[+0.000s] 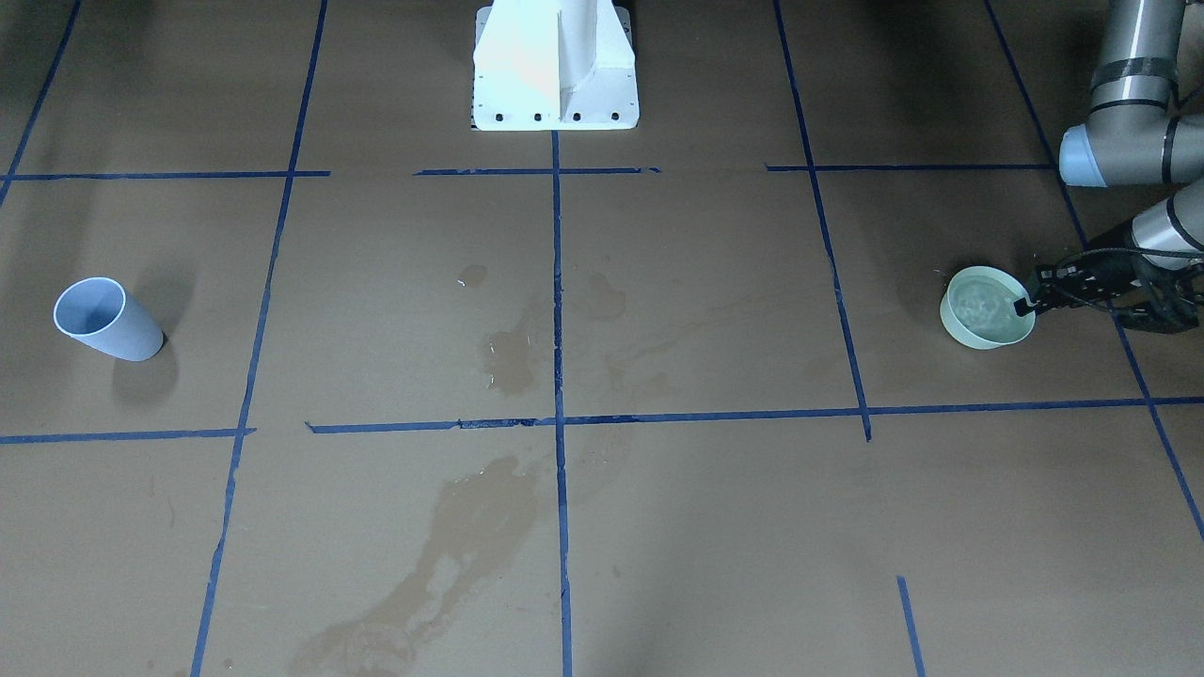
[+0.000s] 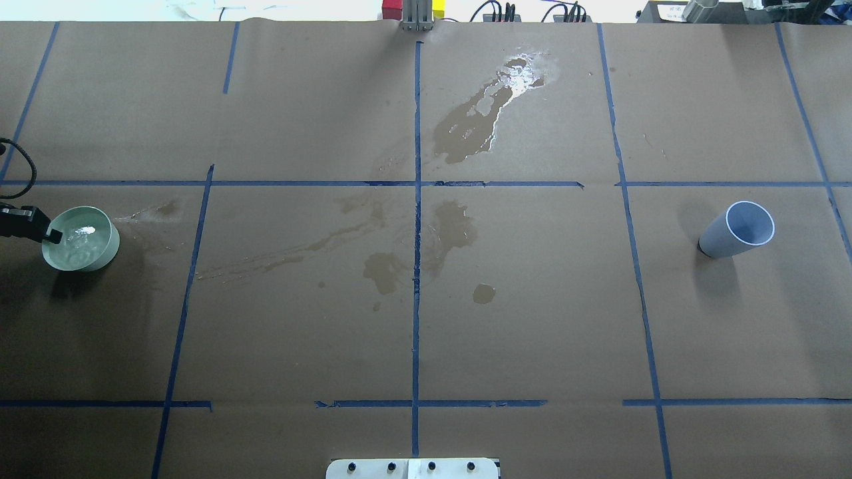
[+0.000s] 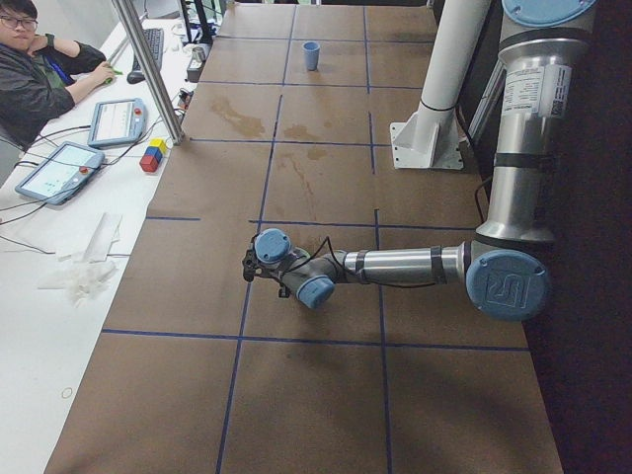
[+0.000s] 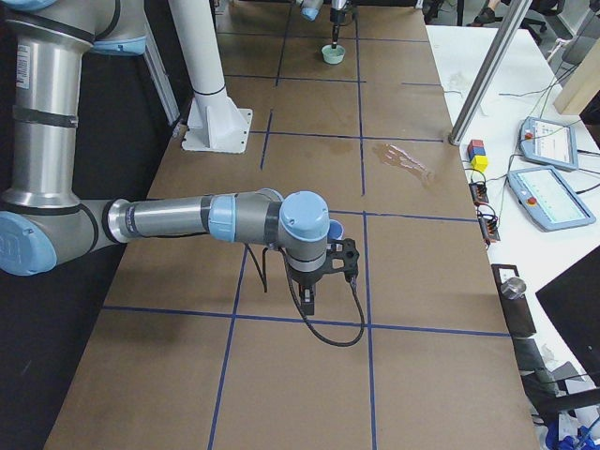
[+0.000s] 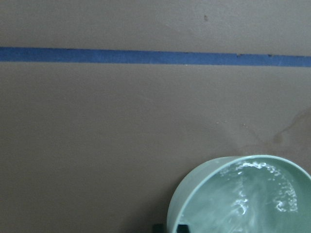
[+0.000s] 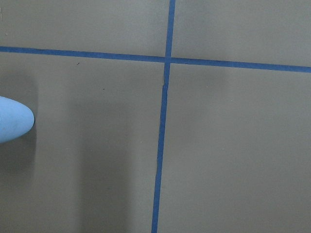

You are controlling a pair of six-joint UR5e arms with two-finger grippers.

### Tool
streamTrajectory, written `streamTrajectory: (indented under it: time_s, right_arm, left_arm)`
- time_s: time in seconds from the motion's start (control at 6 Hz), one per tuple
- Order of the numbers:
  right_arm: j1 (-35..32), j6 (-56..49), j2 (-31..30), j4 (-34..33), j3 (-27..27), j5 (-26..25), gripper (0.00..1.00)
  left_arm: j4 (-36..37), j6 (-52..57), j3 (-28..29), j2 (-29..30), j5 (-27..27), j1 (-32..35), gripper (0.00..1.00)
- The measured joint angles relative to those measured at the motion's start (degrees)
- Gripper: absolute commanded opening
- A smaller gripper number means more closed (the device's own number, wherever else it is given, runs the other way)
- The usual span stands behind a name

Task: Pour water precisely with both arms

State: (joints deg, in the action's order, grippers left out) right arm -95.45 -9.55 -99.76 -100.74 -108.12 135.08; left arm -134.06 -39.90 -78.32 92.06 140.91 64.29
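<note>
A pale green bowl (image 1: 988, 310) holds rippled clear water (image 2: 81, 234) on the robot's left side of the table. My left gripper (image 1: 1023, 307) is shut on the bowl's near rim, one finger inside and one outside. In the left wrist view the bowl (image 5: 194, 194) and water (image 5: 252, 199) fill the lower right. An empty pale blue cup (image 2: 739, 229) stands at the right side. My right gripper (image 4: 314, 291) hangs just beside the cup (image 4: 335, 228), apart from it; I cannot tell whether it is open. The cup's edge shows in the right wrist view (image 6: 12, 125).
Brown paper with blue tape lines covers the table. Dark stains (image 2: 383, 273) mark the middle, and a glinting wet puddle (image 2: 512, 76) lies at the far side. The white pedestal (image 1: 555, 70) stands at the robot's edge. An operator (image 3: 39, 69) and tablets sit beyond the far edge.
</note>
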Motion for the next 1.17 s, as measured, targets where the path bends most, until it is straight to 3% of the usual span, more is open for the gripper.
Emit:
streamTrajectory:
  time_s: [0.83,1.17]
  right_arm:
    - [0.00,-0.04,0.00,0.00,-0.08,0.01,1.00]
    - [0.00,-0.21,0.00,0.01,-0.07,0.01,1.00]
  left_arm:
    - [1.86,4.89,-3.76,1.00,0.13,4.98,1.00]
    - [16.45,19.79,-8.82,0.88,0.04,11.63,1.00]
